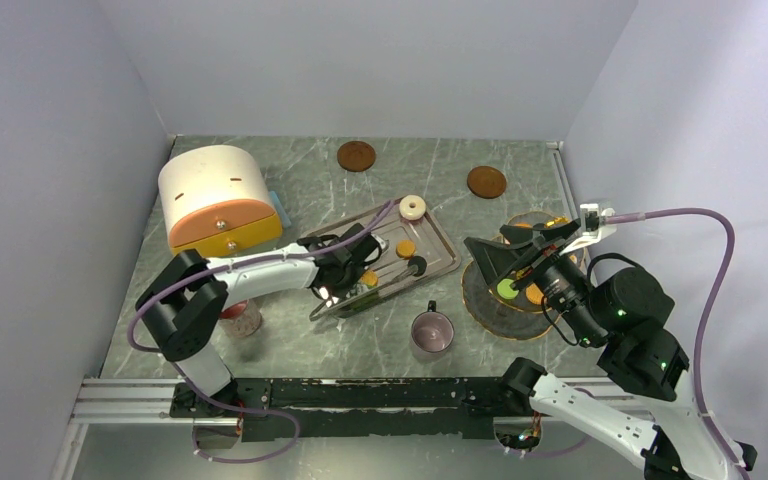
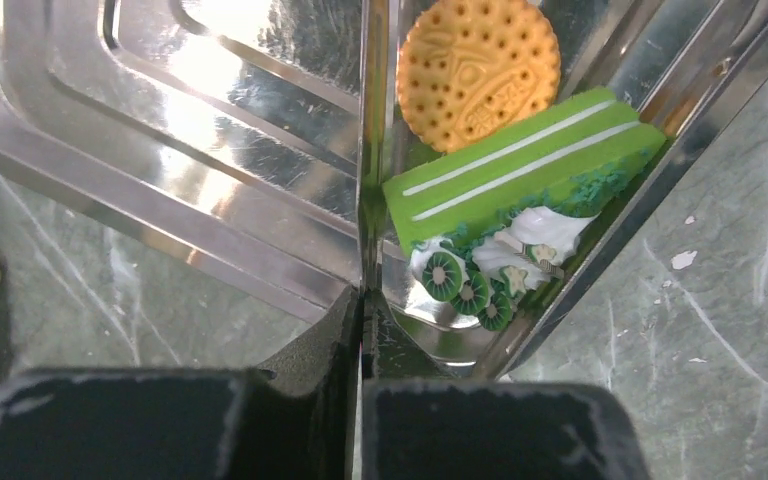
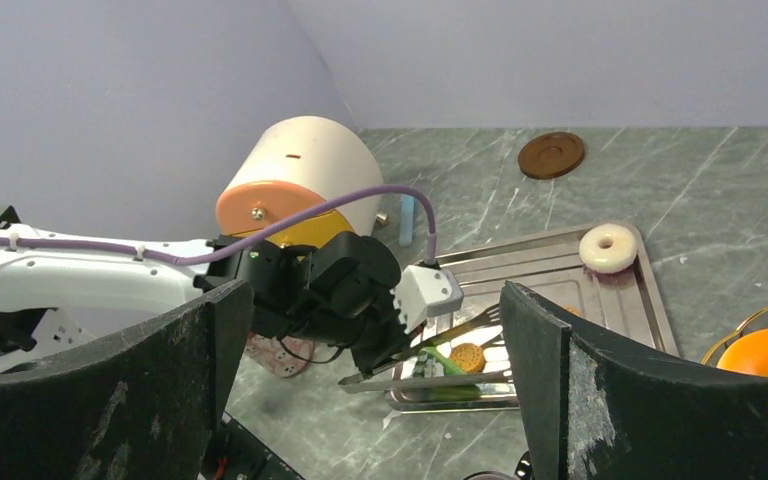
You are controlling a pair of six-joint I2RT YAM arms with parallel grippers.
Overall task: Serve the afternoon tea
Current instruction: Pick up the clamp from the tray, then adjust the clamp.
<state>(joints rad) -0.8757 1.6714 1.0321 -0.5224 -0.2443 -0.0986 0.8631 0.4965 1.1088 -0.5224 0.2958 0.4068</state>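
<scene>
The left gripper [image 2: 363, 312] is squeezing shut on one arm of the metal tongs over the shiny steel tray [image 2: 160, 150], right by a round orange biscuit [image 2: 478, 70] lying inside. The right gripper [image 3: 378, 390] is hanging wide open, empty.

Plain pale walls [image 1: 360, 60] close in the table [image 1: 360, 345] on three sides — its top is grey-green marble, veined white — a metal rail [image 1: 120, 400] lines the near edge.

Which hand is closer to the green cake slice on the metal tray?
Left. The left hand is clamped on the metal tongs, right beside the cake slice; the right hand hangs open over the plate, farther off.
</scene>
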